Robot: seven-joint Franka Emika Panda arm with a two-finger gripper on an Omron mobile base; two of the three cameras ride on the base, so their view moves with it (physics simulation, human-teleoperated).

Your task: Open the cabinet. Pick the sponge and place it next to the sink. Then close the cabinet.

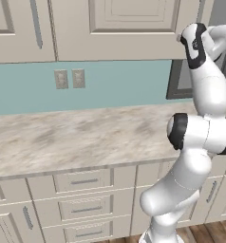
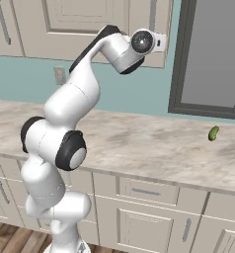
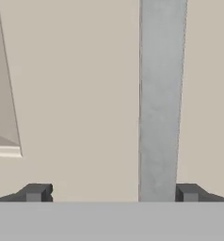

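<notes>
The beige cabinet (image 1: 134, 19) hangs shut above the counter, and its raised-panel door (image 3: 76, 94) is close in front of my hand. Its long vertical grey bar handle (image 3: 161, 99) runs upright between my fingertips, nearer the right one. My gripper (image 3: 113, 193) is open, with both dark fingertips (image 3: 36, 192) apart and nothing clamped. In the right base view the hand (image 2: 156, 42) is close to the lower right part of the cabinet door (image 2: 80, 20), level with the handle (image 2: 152, 15). The sponge is hidden and the sink is out of view.
A marbled counter (image 1: 77, 137) runs below the cabinets, with low drawers (image 1: 84, 181) under it. A small green pickle-like thing (image 2: 214, 133) lies on the counter at the right. A dark-framed window (image 2: 213, 59) stands right of the cabinet. Wall outlets (image 1: 70, 78) sit on the teal backsplash.
</notes>
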